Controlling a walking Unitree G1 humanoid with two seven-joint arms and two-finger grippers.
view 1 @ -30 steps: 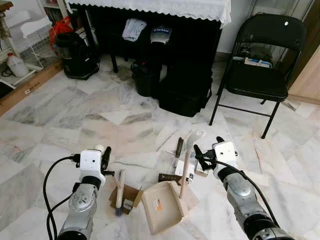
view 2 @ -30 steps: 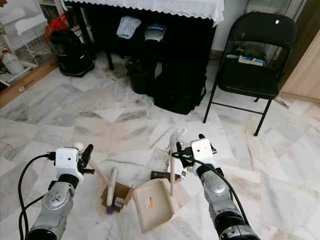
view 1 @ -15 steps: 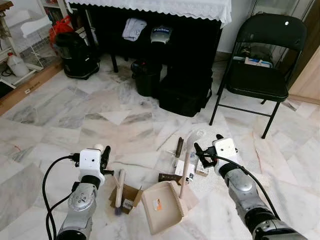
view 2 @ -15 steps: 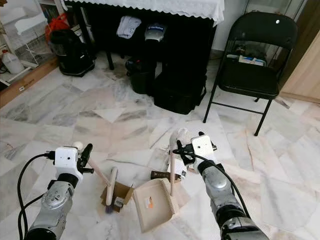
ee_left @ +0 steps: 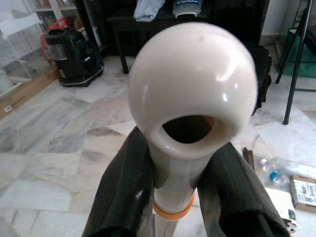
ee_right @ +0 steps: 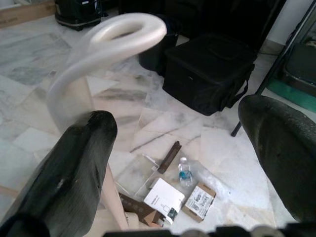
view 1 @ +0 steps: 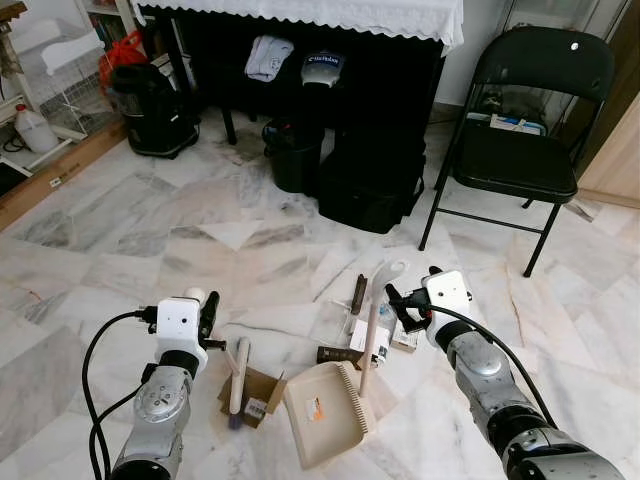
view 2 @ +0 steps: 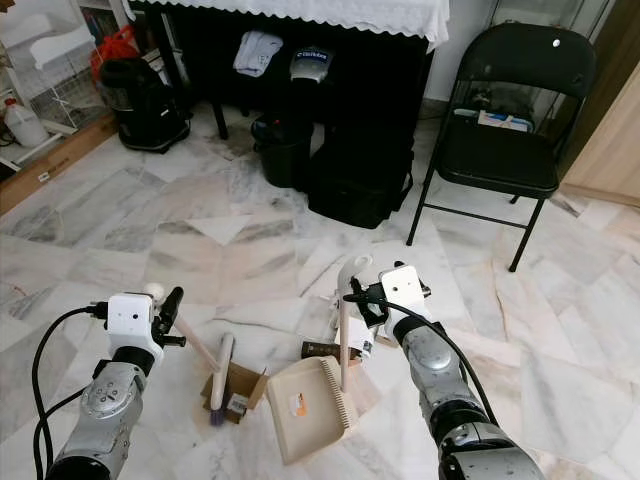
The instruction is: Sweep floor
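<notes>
— Two grippers at work? What is each doing?

— Yes. The left gripper (ee_left: pixel 180 192) has its fingers pressed on the neck of the cream brush handle (ee_left: pixel 190 98), just below the round knob. The brush (view 1: pixel 238 375) slants down to the marble floor (view 1: pixel 130 250), its bristles at a small brown cardboard box (view 1: pixel 262 388).

— And the right?

— The right gripper (ee_right: pixel 182 153) is spread wide, one finger (ee_right: pixel 74 168) right beside the dustpan handle (view 1: pixel 375 325) with its looped top; whether it touches I cannot tell. The beige dustpan (view 1: pixel 325 412) rests on the floor between the arms.

— Any writing?

— A white carton (ee_right: pixel 164 196), a small printed box (ee_right: pixel 198 200) and a water bottle (ee_right: pixel 184 171) lie beyond the pan; their print is too small to read. A blue cap (view 1: pixel 322 68) under the table carries white lettering, unreadable.
</notes>
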